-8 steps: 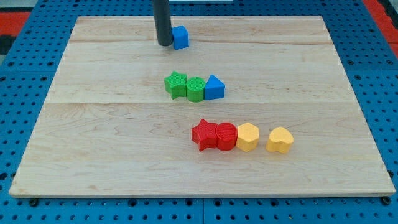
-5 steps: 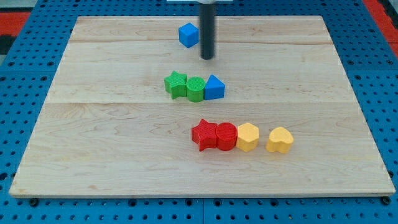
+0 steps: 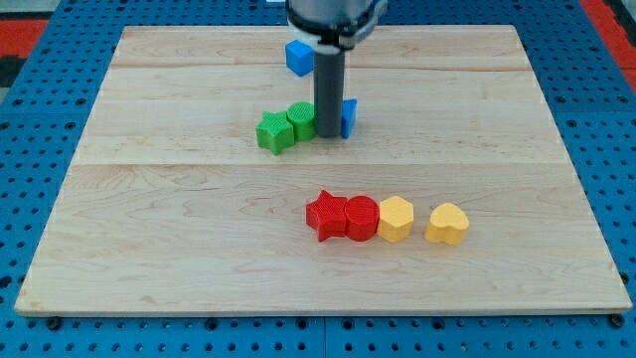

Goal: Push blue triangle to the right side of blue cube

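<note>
The blue cube [image 3: 299, 56] sits near the view's top, partly behind the arm. The blue triangle [image 3: 348, 116] is below it and slightly to the right, mostly hidden behind my rod. My tip [image 3: 329, 136] rests at the triangle's lower left, between it and the green cylinder [image 3: 301, 119], touching or nearly touching both.
A green star [image 3: 272, 131] lies against the green cylinder's left. Lower down, a row runs left to right: red star [image 3: 326, 215], red cylinder [image 3: 362, 217], yellow hexagon [image 3: 396, 218], and a yellow heart [image 3: 447, 224] set slightly apart.
My tip moved down from beside the blue cube to the green and blue group. The blue triangle shifted up, and the green cylinder and green star shifted up and left.
</note>
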{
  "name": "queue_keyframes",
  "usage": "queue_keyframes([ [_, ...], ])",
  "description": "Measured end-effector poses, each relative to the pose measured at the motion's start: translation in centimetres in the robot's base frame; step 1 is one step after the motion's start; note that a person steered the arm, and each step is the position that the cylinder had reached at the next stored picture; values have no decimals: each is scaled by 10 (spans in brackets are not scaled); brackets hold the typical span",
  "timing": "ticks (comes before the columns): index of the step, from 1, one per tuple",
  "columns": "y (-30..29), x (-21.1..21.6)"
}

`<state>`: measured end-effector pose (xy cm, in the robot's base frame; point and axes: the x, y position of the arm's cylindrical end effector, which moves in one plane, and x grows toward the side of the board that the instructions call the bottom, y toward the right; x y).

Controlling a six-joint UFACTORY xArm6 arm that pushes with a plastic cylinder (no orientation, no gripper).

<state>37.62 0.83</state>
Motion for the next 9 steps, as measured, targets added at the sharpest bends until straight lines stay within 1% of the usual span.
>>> queue_keyframes([
  [1,0,-36],
  [2,0,-22],
  [3,13,3],
  [4,41,11],
  [5,61,-3],
  [6,61,-38],
  [7,61,-57],
  [8,61,-63],
  [9,50,-79],
])
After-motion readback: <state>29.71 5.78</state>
